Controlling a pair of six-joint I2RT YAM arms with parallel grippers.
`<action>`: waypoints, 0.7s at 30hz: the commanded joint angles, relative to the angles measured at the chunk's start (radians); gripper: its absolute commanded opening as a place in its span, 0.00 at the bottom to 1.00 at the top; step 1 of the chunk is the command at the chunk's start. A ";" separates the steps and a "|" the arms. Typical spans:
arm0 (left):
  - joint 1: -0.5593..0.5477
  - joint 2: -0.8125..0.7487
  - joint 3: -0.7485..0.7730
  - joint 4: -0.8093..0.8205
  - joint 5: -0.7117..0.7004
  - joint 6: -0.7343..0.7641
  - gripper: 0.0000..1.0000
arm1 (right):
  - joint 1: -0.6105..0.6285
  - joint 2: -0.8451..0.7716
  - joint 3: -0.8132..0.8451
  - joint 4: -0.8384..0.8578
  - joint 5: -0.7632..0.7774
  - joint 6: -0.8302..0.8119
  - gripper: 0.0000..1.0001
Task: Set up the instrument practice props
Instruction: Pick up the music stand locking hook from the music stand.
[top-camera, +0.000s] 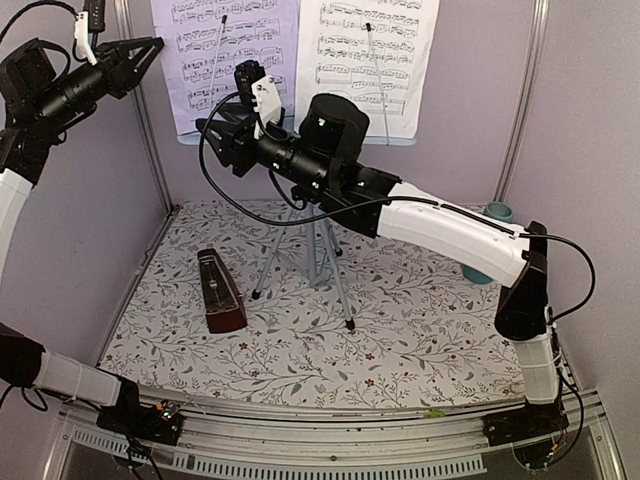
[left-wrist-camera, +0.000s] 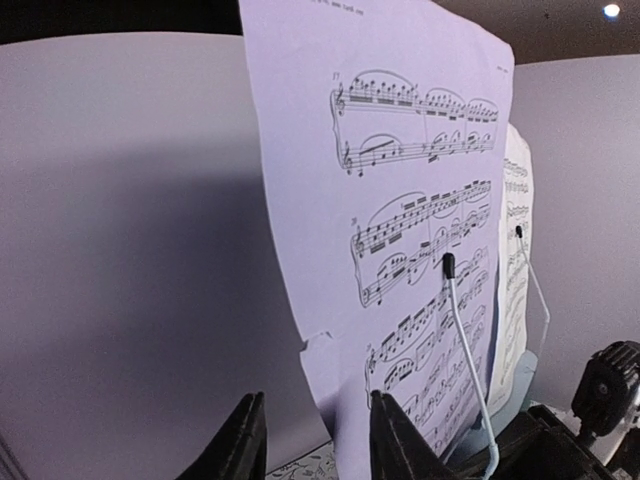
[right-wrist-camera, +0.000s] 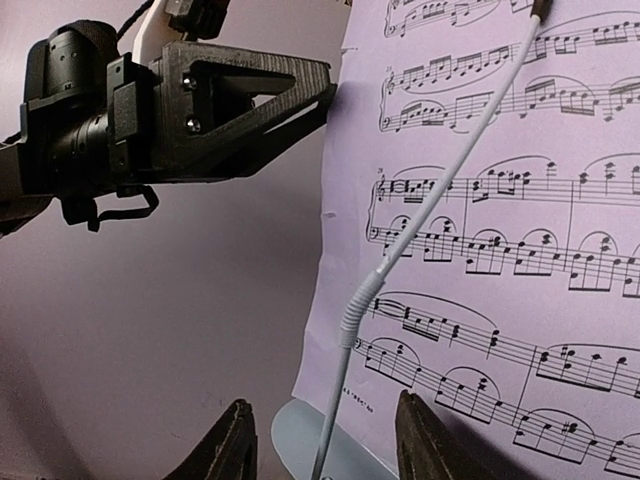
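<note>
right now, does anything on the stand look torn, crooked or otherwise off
The lilac page has a small torn notch in its left edge, low down, just above the open left gripper. The white page beside it shows no such damage.

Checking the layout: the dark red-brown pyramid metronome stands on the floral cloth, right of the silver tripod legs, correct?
No: the top view shows the dark red-brown pyramid metronome on the floral cloth left of the silver tripod legs, not right.
</note>
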 joint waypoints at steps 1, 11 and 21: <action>0.016 0.015 0.042 -0.026 0.055 -0.005 0.36 | -0.004 0.034 0.045 0.058 -0.044 0.013 0.45; 0.031 0.041 0.062 -0.007 0.124 -0.026 0.33 | -0.005 0.063 0.076 0.061 -0.069 0.016 0.31; 0.041 0.052 0.058 0.020 0.145 -0.047 0.26 | -0.008 0.069 0.079 0.061 -0.065 0.019 0.20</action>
